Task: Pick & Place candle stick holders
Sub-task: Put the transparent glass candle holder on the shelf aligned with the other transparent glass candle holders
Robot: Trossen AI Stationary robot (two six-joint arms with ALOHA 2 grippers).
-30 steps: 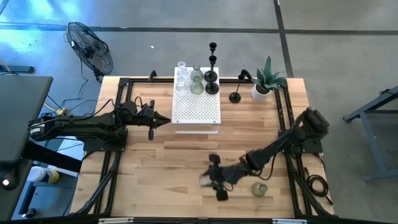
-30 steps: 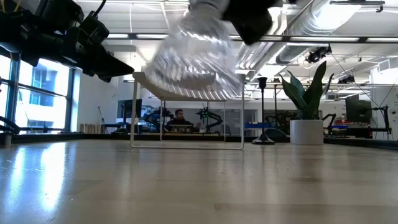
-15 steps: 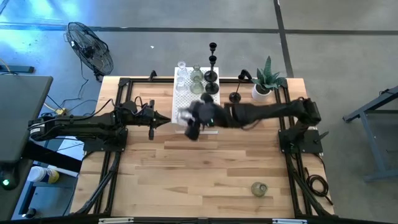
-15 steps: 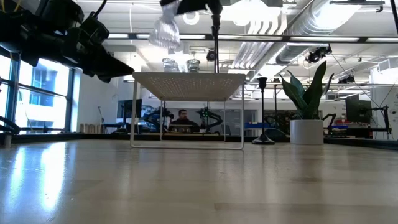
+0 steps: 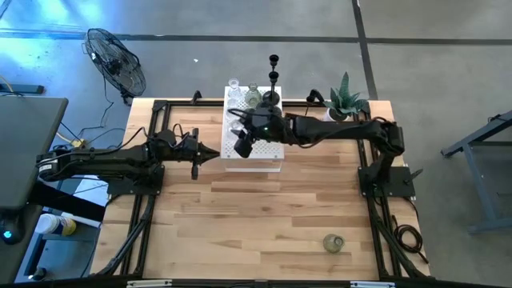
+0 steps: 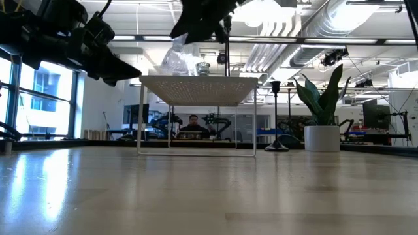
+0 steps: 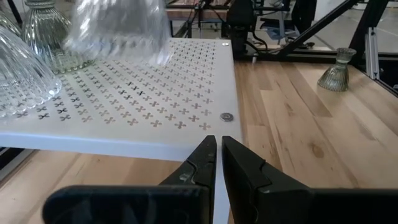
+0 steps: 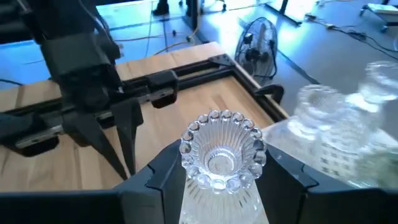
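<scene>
My right gripper (image 5: 243, 138) reaches over the white perforated box (image 5: 264, 152) and is shut on a clear ribbed glass candle holder (image 8: 221, 155). In the low view the holder (image 6: 176, 60) is just over the box top. Four more glass holders (image 5: 234, 86) (image 5: 253, 96) and tall black holders (image 5: 273, 88) stand on the box's far part. Another black holder (image 6: 276, 117) stands on the table beside the plant. A greenish glass holder (image 5: 333, 242) stands on the table near the front right. My left gripper (image 5: 214, 154) is shut and empty, just left of the box. My right gripper pinches the clear holder's ribbed body (image 8: 186, 186) between its two fingers, below the beaded rim (image 8: 221, 118). The fingers (image 8: 155, 180) lie along the holder's sides, and its open top faces back toward the wrist. I cannot tell whether the holder touches the box top.
A green spiky plant in a white pot (image 5: 344, 102) stands at the far right of the table. Black frame rails (image 5: 152, 200) run along the table's left and right sides. Bare wooden table (image 5: 240, 224) lies in front of the box. A fan (image 5: 116, 64) stands on the floor beyond.
My right gripper has carried the clear glass holder from low over the table's near middle toward the far edge and left. It came in high over the white box, then went down toward the left part of the box top.
</scene>
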